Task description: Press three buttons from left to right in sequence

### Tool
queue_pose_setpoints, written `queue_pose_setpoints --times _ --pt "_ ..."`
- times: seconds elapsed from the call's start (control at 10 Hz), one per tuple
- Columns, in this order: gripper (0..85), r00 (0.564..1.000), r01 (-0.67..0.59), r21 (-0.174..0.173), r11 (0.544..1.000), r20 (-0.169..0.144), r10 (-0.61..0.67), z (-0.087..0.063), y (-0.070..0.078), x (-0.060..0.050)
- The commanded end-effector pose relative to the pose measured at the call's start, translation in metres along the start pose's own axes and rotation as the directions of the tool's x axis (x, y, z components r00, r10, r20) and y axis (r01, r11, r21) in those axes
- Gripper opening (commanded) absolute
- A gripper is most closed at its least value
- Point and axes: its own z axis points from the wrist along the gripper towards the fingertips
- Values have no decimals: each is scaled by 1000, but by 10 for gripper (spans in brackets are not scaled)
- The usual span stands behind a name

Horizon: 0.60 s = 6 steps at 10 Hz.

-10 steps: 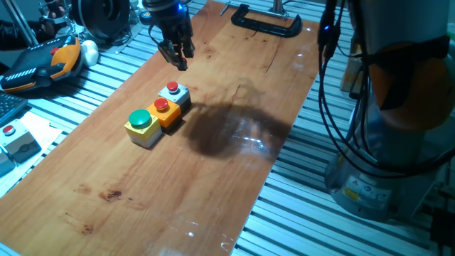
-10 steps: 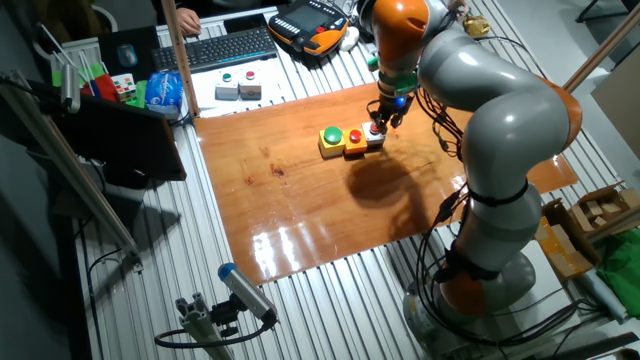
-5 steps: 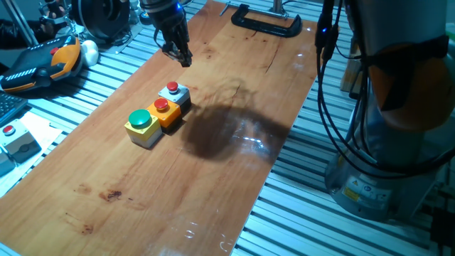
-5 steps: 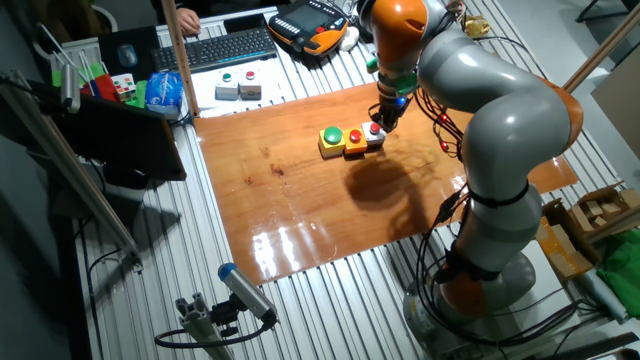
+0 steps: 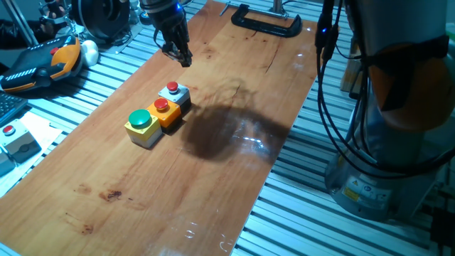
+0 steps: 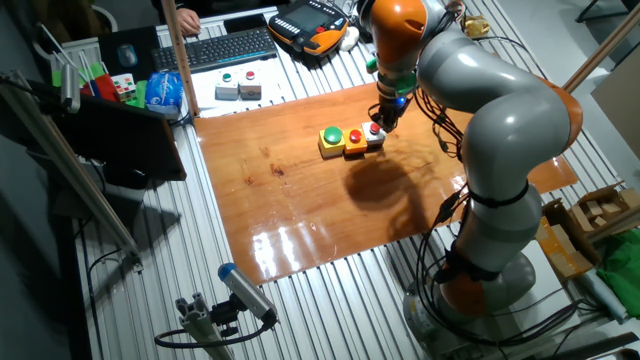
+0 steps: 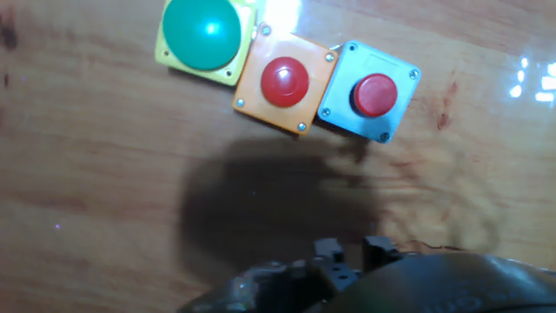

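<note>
The three buttons stand in a touching row on the wooden table [image 5: 234, 85]: green dome on a yellow box [image 5: 142, 125], red on an orange box [image 5: 164, 112], red on a grey box [image 5: 173, 93]. They also show in the other fixed view, green [image 6: 331, 139], orange [image 6: 354, 141] and grey [image 6: 374, 134]. The hand view shows them from above: green [image 7: 206, 30], orange [image 7: 285, 81], grey [image 7: 373, 94]. My gripper [image 5: 183, 59] hangs above the table just beyond the grey box, apart from it. Its fingertips [image 7: 328, 252] are blurred at the bottom of the hand view.
A black clamp [image 5: 266, 21] sits at the table's far end. An orange and black pendant [image 5: 43, 62] and a lone red button on a pale box [image 5: 10, 135] lie on the slatted bench to the left. The arm's base [image 5: 387, 142] stands at the right.
Since a second ago the gripper has closed. It has not moved in the last half second.
</note>
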Motion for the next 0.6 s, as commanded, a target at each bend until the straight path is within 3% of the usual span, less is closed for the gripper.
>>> queue_pose_setpoints --times 0.0,0.1,0.2,0.3,0.5 --pt "10 1000 6 -4 1000 1 -6 0 0 0" --pt "10 1000 0 -4 1000 1 0 0 0 0" --pt "7 999 -24 -35 999 36 25 0 0 0" --pt "7 997 -29 -96 995 71 36 0 0 0" --pt "7 997 -57 -103 993 45 62 0 0 0"
